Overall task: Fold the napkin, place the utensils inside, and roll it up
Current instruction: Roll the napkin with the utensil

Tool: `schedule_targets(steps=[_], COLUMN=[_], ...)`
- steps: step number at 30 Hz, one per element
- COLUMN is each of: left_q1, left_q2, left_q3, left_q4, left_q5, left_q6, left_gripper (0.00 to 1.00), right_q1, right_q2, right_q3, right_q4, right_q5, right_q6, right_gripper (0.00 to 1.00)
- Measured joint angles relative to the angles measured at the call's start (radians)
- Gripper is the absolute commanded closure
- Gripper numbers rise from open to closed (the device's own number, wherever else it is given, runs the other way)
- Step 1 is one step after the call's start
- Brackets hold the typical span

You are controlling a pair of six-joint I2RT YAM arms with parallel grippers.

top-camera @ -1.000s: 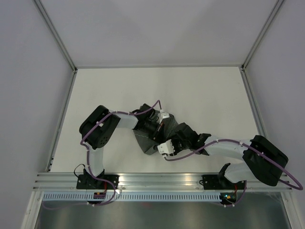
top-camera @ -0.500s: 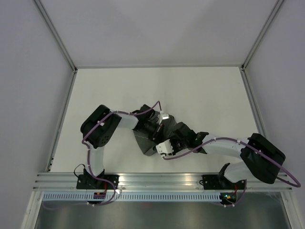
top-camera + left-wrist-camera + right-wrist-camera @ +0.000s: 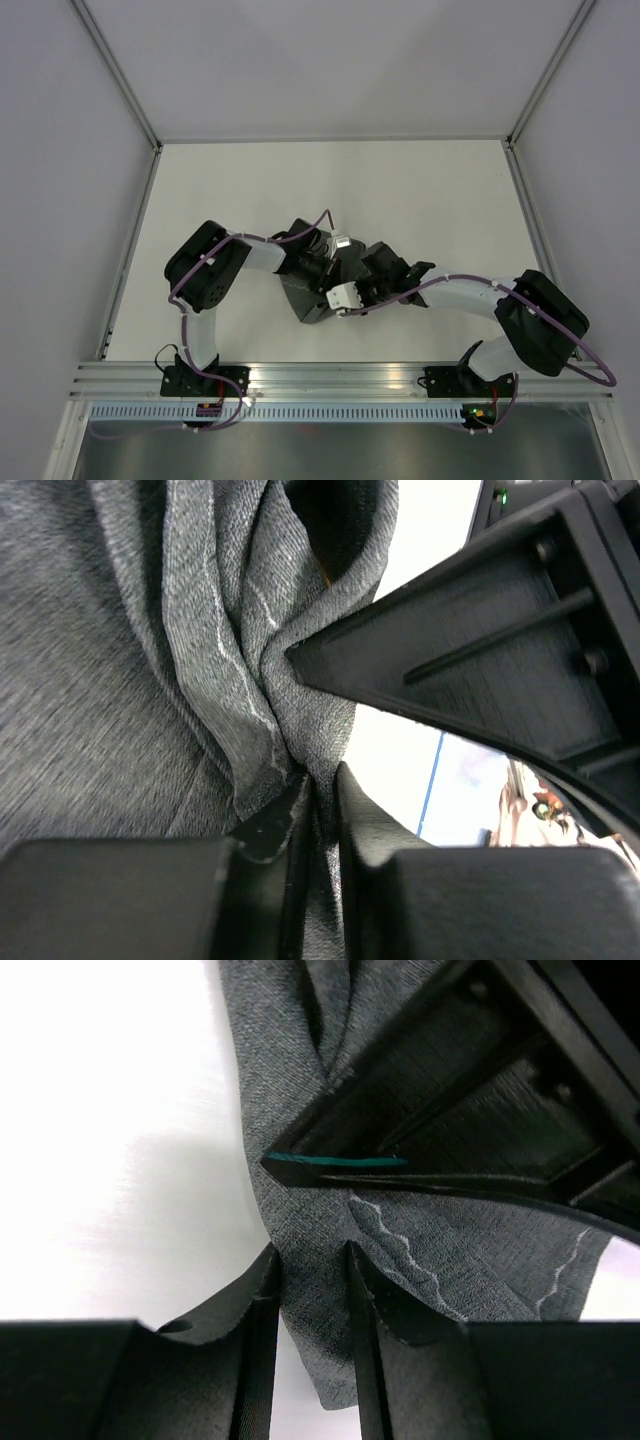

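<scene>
The dark grey napkin (image 3: 310,302) lies bunched at the table's middle, under both wrists. In the left wrist view my left gripper (image 3: 322,776) is shut on a gathered fold of the napkin (image 3: 130,680), the stitched hem running into the jaws. My right gripper (image 3: 312,1265) has closed on the napkin too; its fingers pinch a gathered fold of the cloth. From above, the left gripper (image 3: 333,265) and right gripper (image 3: 357,283) meet over the cloth. The utensils are out of view.
The white table (image 3: 420,190) is bounded by grey walls and a metal rail (image 3: 330,375) at the near edge. The two grippers are very close: the right one's finger (image 3: 480,630) fills the left wrist view, and the left one's finger (image 3: 450,1100) looms in the right wrist view.
My right arm has reached further left and away, closing in on the left gripper, and its jaws have narrowed around the napkin. The left gripper has kept its pinch.
</scene>
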Motion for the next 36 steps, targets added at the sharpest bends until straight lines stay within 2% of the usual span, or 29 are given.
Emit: schedule_targets(steps=[2,9,23,26,29,33,36], left_q1=[0.010,0.037,0.076,0.076,0.076,0.075,0.045], left_q2=[-0.015,-0.073,-0.328,-0.440,-0.626,-0.895,-1.009], left_q3=[-0.021,-0.069,-0.204,-0.268,-0.352,-0.469,-0.510], left_q4=[0.038,0.089,0.121,0.132,0.162,0.261,0.290], left_q5=[-0.010,-0.055,-0.272,-0.354,-0.479,-0.635,-0.718], left_q6=[-0.021,-0.068,-0.087,-0.087,-0.087,-0.093,-0.089], left_gripper=[0.76,0.65,0.72,0.71,0.66,0.66,0.66], right_q1=[-0.031,-0.090,-0.147,-0.154,-0.158,-0.165,-0.174], right_q2=[0.024,0.098,0.227,0.247,0.266,0.291,0.313], right_q3=[0.037,0.131,0.289,0.314,0.336,0.369,0.397], right_q4=[-0.039,-0.145,-0.325,-0.352,-0.378,-0.414,-0.444], right_q5=[-0.040,-0.100,-0.200,-0.213,-0.222,-0.235,-0.250], right_q6=[0.000,-0.023,-0.037,-0.037,-0.037,-0.036,-0.036], right_gripper=[0.99,1.00,0.99,1.00,0.99,1.00,1.00])
